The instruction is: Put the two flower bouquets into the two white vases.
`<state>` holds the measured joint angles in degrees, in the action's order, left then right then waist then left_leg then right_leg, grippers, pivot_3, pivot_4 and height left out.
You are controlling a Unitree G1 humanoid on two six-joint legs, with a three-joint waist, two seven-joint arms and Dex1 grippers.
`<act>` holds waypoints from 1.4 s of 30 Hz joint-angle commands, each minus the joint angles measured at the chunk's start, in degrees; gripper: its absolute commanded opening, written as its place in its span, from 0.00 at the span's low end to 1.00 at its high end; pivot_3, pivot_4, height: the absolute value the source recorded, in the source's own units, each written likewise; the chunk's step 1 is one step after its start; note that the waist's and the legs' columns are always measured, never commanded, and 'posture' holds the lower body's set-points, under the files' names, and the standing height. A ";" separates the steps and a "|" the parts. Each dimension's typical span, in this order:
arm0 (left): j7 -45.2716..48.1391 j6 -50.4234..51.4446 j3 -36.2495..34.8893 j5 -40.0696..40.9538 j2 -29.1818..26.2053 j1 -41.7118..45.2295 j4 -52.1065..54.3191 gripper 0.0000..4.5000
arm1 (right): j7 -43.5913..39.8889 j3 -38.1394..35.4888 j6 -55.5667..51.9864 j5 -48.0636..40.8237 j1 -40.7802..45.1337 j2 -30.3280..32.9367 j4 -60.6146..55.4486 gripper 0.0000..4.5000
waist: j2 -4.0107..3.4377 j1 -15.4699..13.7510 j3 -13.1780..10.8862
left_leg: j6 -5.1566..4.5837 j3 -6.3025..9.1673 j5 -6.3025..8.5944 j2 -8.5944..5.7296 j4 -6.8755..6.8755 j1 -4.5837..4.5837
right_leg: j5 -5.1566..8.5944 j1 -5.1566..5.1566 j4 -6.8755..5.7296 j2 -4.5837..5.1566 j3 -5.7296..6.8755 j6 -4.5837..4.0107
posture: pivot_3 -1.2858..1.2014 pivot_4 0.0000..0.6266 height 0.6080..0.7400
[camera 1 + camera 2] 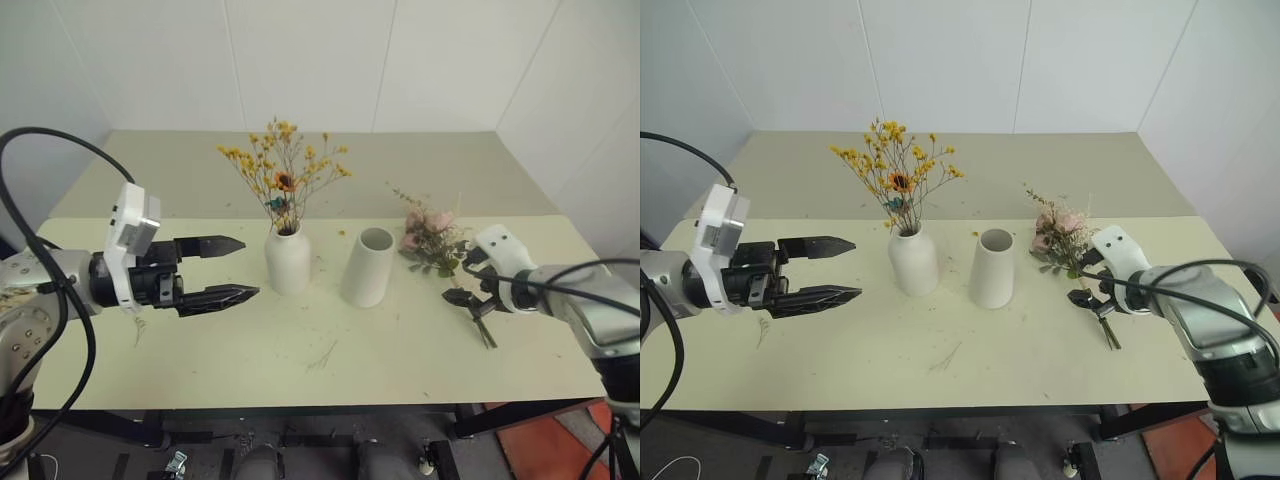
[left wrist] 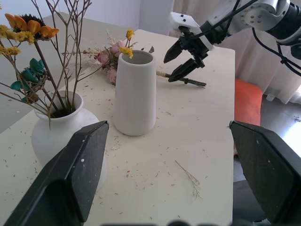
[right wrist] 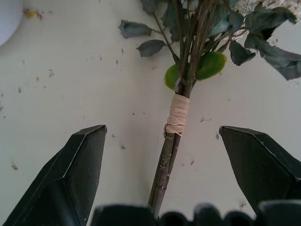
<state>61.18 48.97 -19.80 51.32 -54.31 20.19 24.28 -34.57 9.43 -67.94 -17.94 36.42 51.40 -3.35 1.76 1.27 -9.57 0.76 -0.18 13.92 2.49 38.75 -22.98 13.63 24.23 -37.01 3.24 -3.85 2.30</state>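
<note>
1. At the far left, the left gripper is held level above the pale green tabletop, its two black fingers spread wide and nothing between them; it is pointed toward the vases and kept apart from them.

2. Next, the round-bodied, narrow-necked matte white ceramic vase is seen upright, with the thin spray of tiny yellow-orange dried flowers on brown stems already standing in its neck.

3. Just beside it, the plain wide-mouthed white cylinder vase is seen upright and empty.

4. Further right, the bigger bunch of pink roses, green leaves and pale sprigs is lying flat on the table, its taped stems pointed toward the right gripper.

5. The right gripper is lowered over those stems, its fingers released and set to either side of the stem bundle; nothing is gripped yet.

6. Risks, as judged:
   - If the fingers are closed below the tape, the thin stems could slip or the bunch could droop and swing.
   - The cylinder vase could be knocked over if it is struck by the wide leafy head or the arm.
   - Petals could be shed if the head is dragged along the table.

7. Count: two vases, two bouquets, two grippers; one bouquet is placed, one is left to place.
</note>
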 commanded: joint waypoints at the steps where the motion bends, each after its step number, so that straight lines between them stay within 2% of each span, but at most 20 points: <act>1: -0.33 -1.18 -0.60 0.87 -0.76 0.48 1.51 1.00 | -1.72 2.94 -2.69 2.24 5.88 0.03 6.92 1.00 | 0.00 0.01 0.00 | 0.00 0.00 0.00 0.01 0.00 0.01 | 0.00 0.00 0.00 0.00 0.00 0.00 | 0.52 0.24 1.00; 4: -0.73 -1.47 -0.90 1.14 -0.62 -0.36 2.16 1.00 | -3.80 6.22 -1.31 3.84 9.60 -0.80 12.71 1.00 | 0.00 -0.06 0.00 | 0.00 0.01 0.00 0.01 -0.03 -0.04 | 0.01 0.03 0.03 -0.01 0.02 0.00 | 0.52 0.24 1.00; 7: -1.19 -1.54 -1.33 1.52 -0.55 -1.02 2.76 1.00 | -6.24 7.41 -0.97 4.12 12.14 -2.38 18.02 0.87 | 0.00 -0.03 0.00 | -0.01 0.01 0.00 0.01 -0.03 -0.09 | 0.00 0.05 0.06 0.00 0.03 0.00 | 0.52 0.24 1.00; 14: -1.60 -1.74 -2.48 1.96 -0.85 -2.40 3.43 1.00 | -10.12 9.66 2.26 6.43 15.02 -5.08 25.65 0.32 | -0.01 0.08 0.00 | -0.01 0.00 0.00 0.01 -0.02 -0.06 | 0.00 0.04 0.04 0.00 0.03 0.00 | 0.52 0.24 1.00; 17: -1.76 -1.74 -2.64 2.01 -0.94 -2.62 3.56 1.00 | -10.41 8.91 2.67 7.09 15.37 -5.73 27.11 0.09 | -0.01 0.16 0.00 | 0.00 0.01 0.00 0.02 -0.03 -0.05 | 0.00 0.04 0.03 -0.01 0.03 0.00 | 0.52 0.24 1.00; 18: -1.82 -1.72 -2.78 2.01 -1.02 -2.70 3.61 1.00 | -9.59 7.40 2.58 6.96 15.11 -5.82 26.81 0.05 | -0.01 0.22 0.00 | -0.01 0.00 0.01 0.02 -0.03 -0.05 | 0.00 0.04 0.03 -0.01 0.03 0.00 | 0.52 0.24 1.00; 24: -2.02 -1.57 -2.92 2.07 -1.10 -2.68 3.57 1.00 | -0.25 -9.69 1.44 3.84 13.45 -9.55 23.29 0.05 | -0.01 0.45 -0.01 | -0.01 0.01 0.00 0.01 -0.03 -0.11 | 0.00 0.09 0.01 -0.01 0.03 0.00 | 0.52 0.24 1.00; 26: -1.81 -1.53 -2.51 1.98 -1.14 -2.38 3.15 1.00 | 2.79 -16.60 2.15 2.08 11.40 -11.47 17.90 0.05 | -0.01 0.47 -0.01 | 0.00 0.02 0.01 0.01 -0.04 -0.13 | -0.01 0.10 0.03 -0.01 0.03 0.01 | 0.52 0.24 1.00; 31: -1.84 -0.87 -1.20 1.75 -1.19 -0.38 0.59 1.00 | 5.99 -30.87 19.72 -3.86 2.13 -20.63 -1.17 0.05 | -0.01 0.33 -0.01 | 0.00 0.07 0.01 0.03 -0.09 -0.18 | 0.00 0.11 0.04 -0.02 0.08 0.02 | 0.52 0.24 1.00; 35: -2.64 -0.27 -1.07 2.26 -0.85 1.40 -1.18 1.00 | 7.34 -34.63 23.32 -10.06 2.21 -26.47 -7.98 0.05 | -0.03 0.82 -0.02 | 0.00 0.05 0.00 0.03 -0.07 -0.15 | -0.02 0.11 -0.02 -0.01 0.06 0.03 | 0.52 0.24 1.00; 42: -2.43 0.08 -0.57 2.31 -1.54 2.09 -1.50 1.00 | 8.27 -33.41 25.32 -19.84 6.08 -30.99 -16.14 0.05 | -0.05 1.32 -0.03 | 0.00 0.05 0.00 0.07 -0.08 -0.12 | -0.02 0.11 -0.03 -0.03 0.06 0.02 | 0.52 0.24 1.00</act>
<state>58.56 49.04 -19.63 52.41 -54.73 21.18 22.46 -26.67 -23.78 -44.68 -35.20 40.80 20.22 -15.70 1.71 2.59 -9.59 0.75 -0.13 13.92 2.56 38.66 -23.10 13.61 24.34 -37.03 3.20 -3.79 2.31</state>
